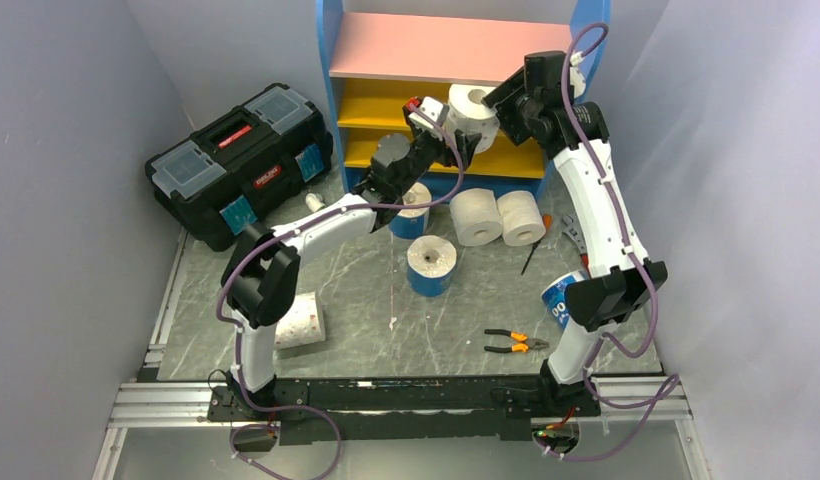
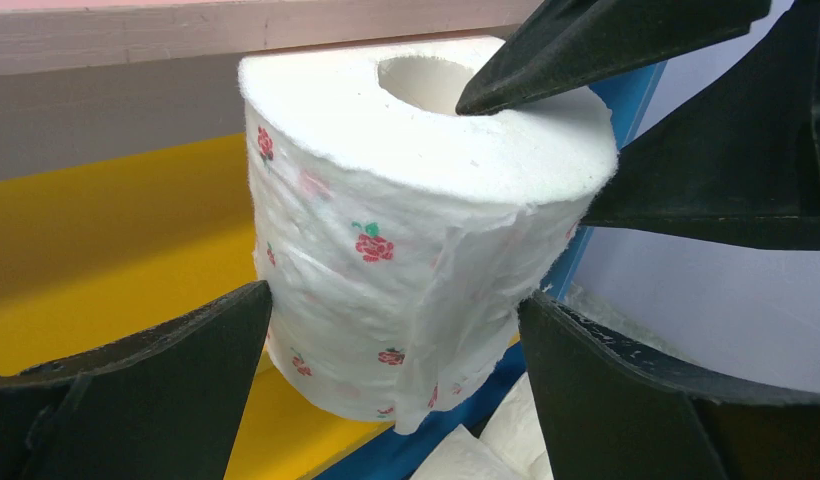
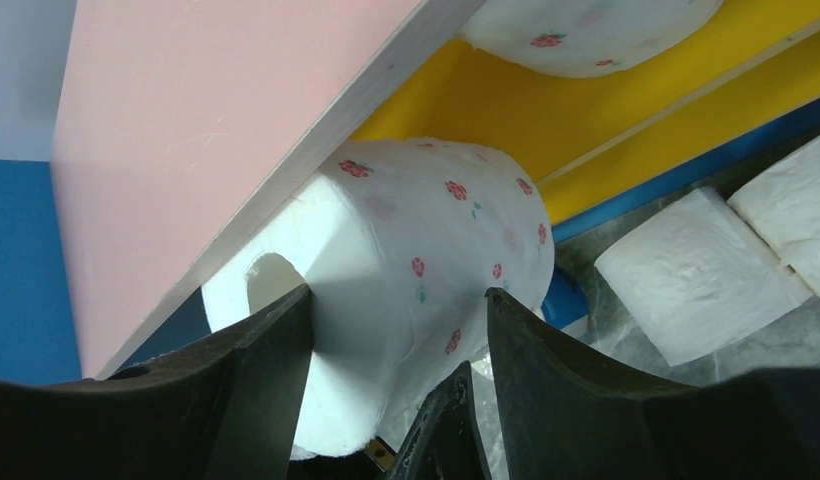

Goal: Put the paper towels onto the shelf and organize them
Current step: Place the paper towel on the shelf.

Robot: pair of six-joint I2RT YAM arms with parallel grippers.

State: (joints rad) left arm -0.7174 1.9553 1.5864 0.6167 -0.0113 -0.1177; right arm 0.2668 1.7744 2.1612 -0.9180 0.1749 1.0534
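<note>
White fluffy rose-printed cylindrical roll (image 2: 386,200)

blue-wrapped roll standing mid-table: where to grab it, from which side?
Take the blue-wrapped roll by its wall, from straight above. It stands on end with the core hole up, so one tool finger could drop into the core and the other pinch from outside. Nothing crowds its sides or near face; a second blue roll sits close behind.

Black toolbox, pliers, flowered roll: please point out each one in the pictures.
Black toolbox (image 1: 241,150): top external view, on its lid.
Pliers (image 1: 514,342): top external view, on the handles.
Flowered roll (image 2: 386,260): left wrist view, on its printed side.
</note>
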